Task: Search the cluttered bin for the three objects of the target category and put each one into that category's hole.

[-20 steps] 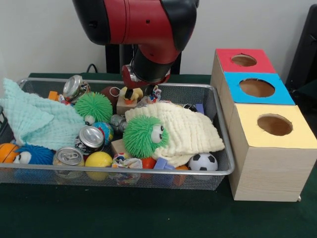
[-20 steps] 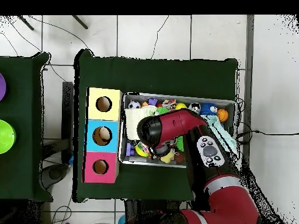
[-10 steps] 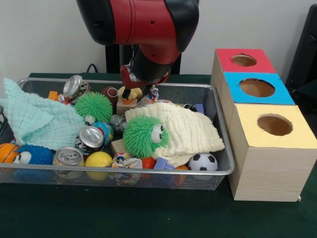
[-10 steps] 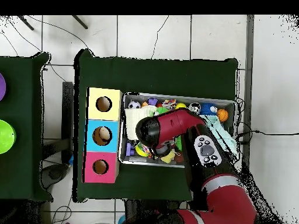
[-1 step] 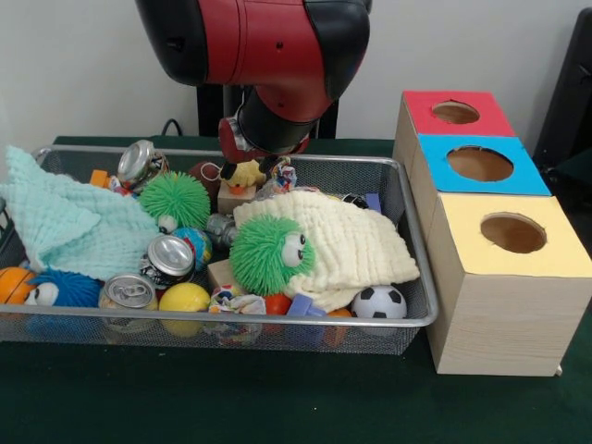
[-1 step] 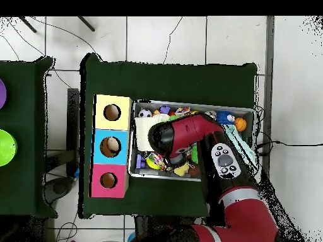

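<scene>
Three holes: one each in the red (image 5: 455, 112), blue (image 5: 479, 164) and yellow (image 5: 512, 232) tops of the wooden box (image 5: 490, 314), which sits just beside the bin's end.
Table: dark green cloth (image 5: 231, 398), with the wire bin (image 5: 277, 333) and the box on it; overhead shows a second green table (image 6: 22, 189) off to the side with a purple (image 6: 2, 91) and a green disc (image 6: 5, 146) at its edge.
Floor: pale tiles (image 6: 164, 38) with a few thin cables trailing across, seen from overhead.
Wall: plain and light behind the arm (image 5: 268, 55).
Bin contents: two green fuzzy balls (image 5: 268, 254) (image 5: 174, 199), a blue fuzzy one (image 5: 60, 289), cans (image 5: 171, 254) (image 5: 128, 291) (image 5: 139, 159), a soccer ball (image 5: 379, 301), a yellow ball (image 5: 183, 298), an orange ball (image 5: 14, 282), a cream cloth (image 5: 351, 240) and a mint cloth (image 5: 65, 217).
Gripper (image 5: 254, 171): low over the far side of the bin, right at a small yellow duck (image 5: 245, 174) on a wooden block (image 5: 236, 196); honestly can't tell how its jaws are set, the arm's bulk hides it.
Target things: can't say which category counts; everything's in the bin, nothing on top of the box.
</scene>
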Motion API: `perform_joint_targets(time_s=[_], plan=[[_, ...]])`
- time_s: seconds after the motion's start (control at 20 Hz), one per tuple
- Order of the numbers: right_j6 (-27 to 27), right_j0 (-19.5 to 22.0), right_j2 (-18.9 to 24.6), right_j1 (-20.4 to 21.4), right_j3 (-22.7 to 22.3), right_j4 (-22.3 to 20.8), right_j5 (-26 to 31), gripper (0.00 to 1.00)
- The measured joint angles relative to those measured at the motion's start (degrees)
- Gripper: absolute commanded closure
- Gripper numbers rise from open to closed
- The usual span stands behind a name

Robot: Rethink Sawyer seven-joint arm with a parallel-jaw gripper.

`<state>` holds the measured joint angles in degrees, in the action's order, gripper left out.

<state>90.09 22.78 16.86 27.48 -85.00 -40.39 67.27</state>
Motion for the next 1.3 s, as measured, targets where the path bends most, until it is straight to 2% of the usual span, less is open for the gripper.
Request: perform_joint_targets(time_s=[0.8, 0.85, 1.3], plan=[[0.00, 0.43, 0.00, -2.34, 1.19, -0.05, 0.17, 0.00], [0.00, 0.47, 0.00, -2.52, 1.19, -0.05, 0.17, 1.00], [0.00, 0.45, 0.01, -2.60, 1.29, -0.05, 0.17, 1.00]])
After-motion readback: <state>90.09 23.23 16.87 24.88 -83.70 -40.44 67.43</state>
